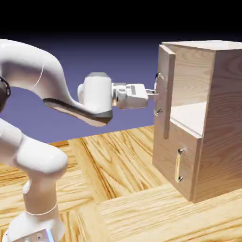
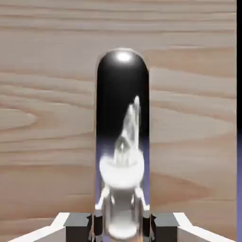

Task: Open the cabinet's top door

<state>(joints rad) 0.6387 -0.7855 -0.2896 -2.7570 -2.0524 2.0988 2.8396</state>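
Closed on the top door's long silver handle (image 2: 123, 118), my hand (image 1: 154, 93) has its two fingertips on either side of the bar, gripping it near the middle of its length. Left to right in the exterior view, my white arm (image 1: 97, 97) comes first, reaching level above the wood-patterned tabletop (image 1: 127, 165), with the hand at its far end. Next comes the top door (image 1: 165, 90), the tall light-wood panel, standing out from the front of the cabinet (image 1: 227, 113). It is open well past a crack: between its edge and the cabinet's side wall I can see the pale inside and the shelf (image 1: 189, 116) at the bottom of the upper space. Below, the shorter panel (image 1: 175, 160) sits shut with its own handle (image 1: 178, 165) untouched, and it needs nothing from me.

So I judge the grasp done and much of the opening done too. What is left, if a wider opening is wanted, is more swing on the same hinge, and then letting go. I would follow the door's arc, since a straight pull could slip the fingers along the bar.
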